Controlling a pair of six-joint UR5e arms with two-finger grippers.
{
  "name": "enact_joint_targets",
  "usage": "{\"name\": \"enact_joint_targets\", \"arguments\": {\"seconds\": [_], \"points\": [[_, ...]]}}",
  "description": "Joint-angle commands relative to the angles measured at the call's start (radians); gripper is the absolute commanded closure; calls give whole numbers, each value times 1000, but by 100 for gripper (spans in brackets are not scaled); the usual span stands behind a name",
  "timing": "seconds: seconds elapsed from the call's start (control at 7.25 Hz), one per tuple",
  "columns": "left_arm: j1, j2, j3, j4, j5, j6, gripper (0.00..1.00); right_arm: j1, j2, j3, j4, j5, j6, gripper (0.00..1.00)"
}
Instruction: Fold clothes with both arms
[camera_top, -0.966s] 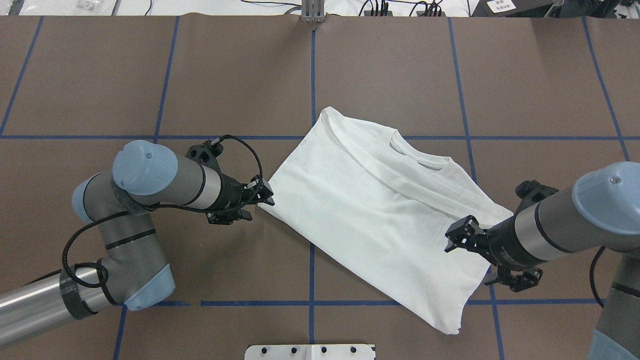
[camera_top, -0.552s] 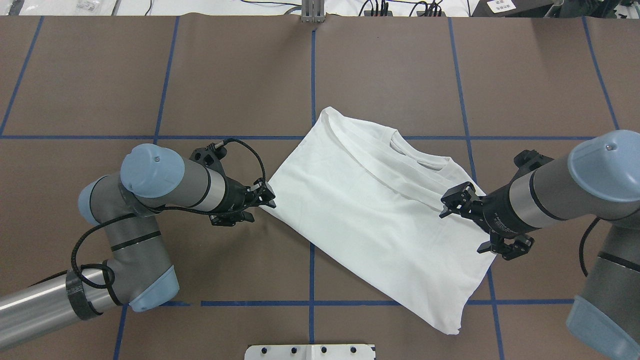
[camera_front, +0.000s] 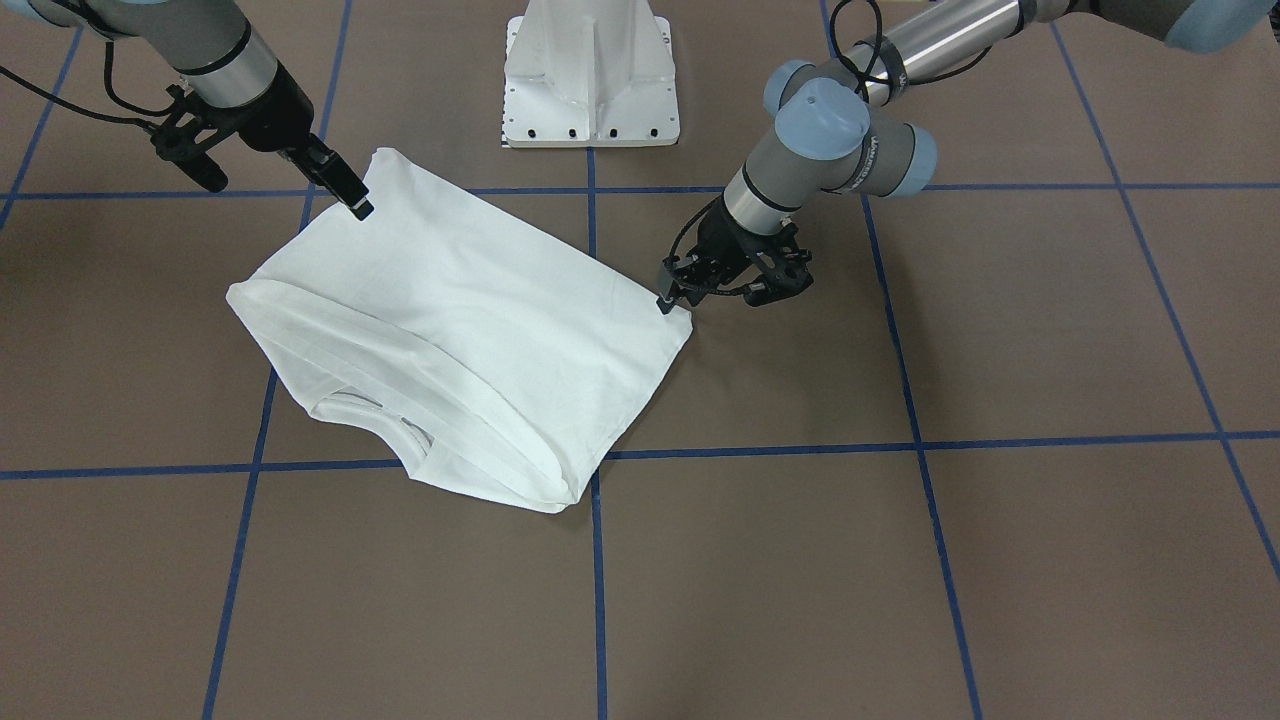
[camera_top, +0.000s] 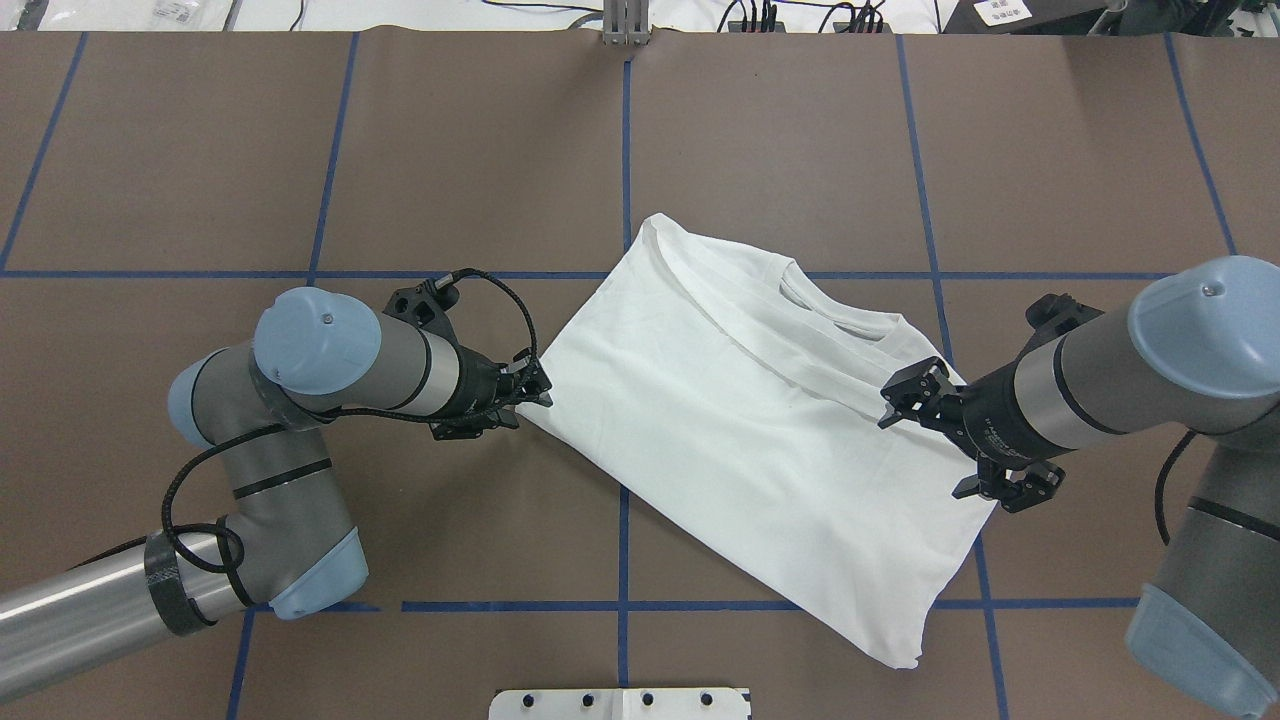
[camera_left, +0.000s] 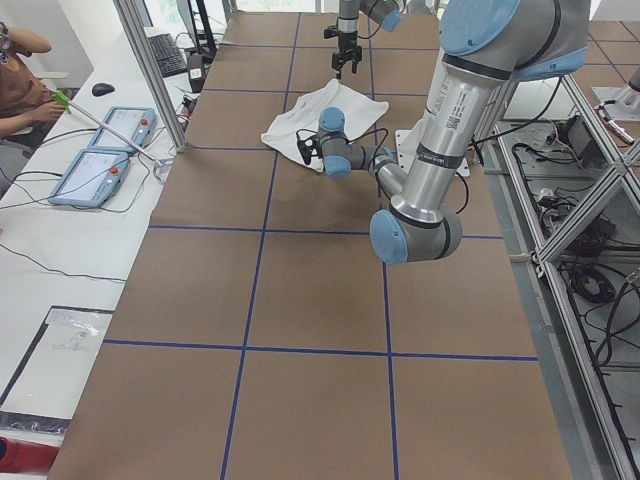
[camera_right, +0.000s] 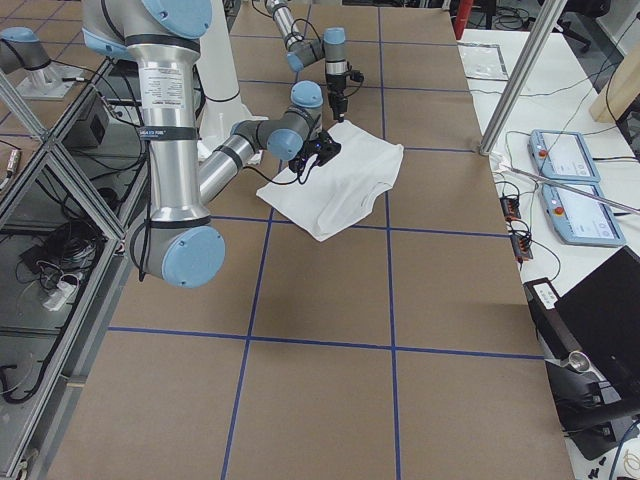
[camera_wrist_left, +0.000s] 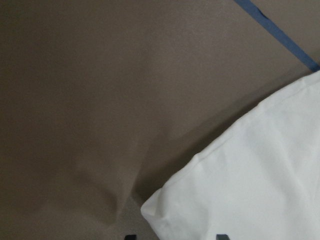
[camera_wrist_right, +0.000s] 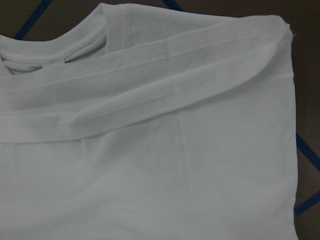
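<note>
The white T-shirt (camera_top: 740, 420) lies folded into a slanted rectangle across the table's middle. Its collar (camera_top: 835, 320) is on the far right, with a sleeve (camera_wrist_right: 165, 85) folded flat beside it. My left gripper (camera_top: 538, 392) sits low at the shirt's left corner; in the left wrist view that corner (camera_wrist_left: 165, 210) lies between the open fingertips. My right gripper (camera_top: 893, 405) hovers open over the shirt's right part, just near of the collar. In the front view the left gripper (camera_front: 668, 300) touches the corner, and the right gripper (camera_front: 360, 207) points at the shirt's (camera_front: 470, 320) edge.
Brown table cover with a grid of blue tape lines (camera_top: 625, 150). The white pedestal base (camera_front: 590, 90) stands at the robot's side. An aluminium post (camera_top: 625, 25) is at the far edge. An operators' desk with tablets (camera_left: 100, 150) and a seated person (camera_left: 20, 70) lies beyond the table.
My right gripper has moved farther from the robot along the shirt's right side, toward the collar. My left gripper has barely moved, staying at the shirt's left corner.
</note>
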Motion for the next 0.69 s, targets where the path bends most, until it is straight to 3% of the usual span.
{"name": "enact_joint_targets", "arguments": {"seconds": [0.0, 0.14, 0.28, 0.41, 0.55], "points": [[1, -16, 17, 0, 29, 1, 56, -2, 0, -2, 0, -2, 0, 0], [-1, -14, 17, 0, 50, 2, 62, -2, 0, -2, 0, -2, 0, 0], [-1, -14, 23, 0, 90, 2, 75, -2, 0, -2, 0, -2, 0, 0], [-6, -10, 26, 0, 107, 28, 100, -2, 0, -2, 0, -2, 0, 0], [-19, -8, 34, 0, 110, 147, 100, -2, 2, -2, 0, -2, 0, 0]]}}
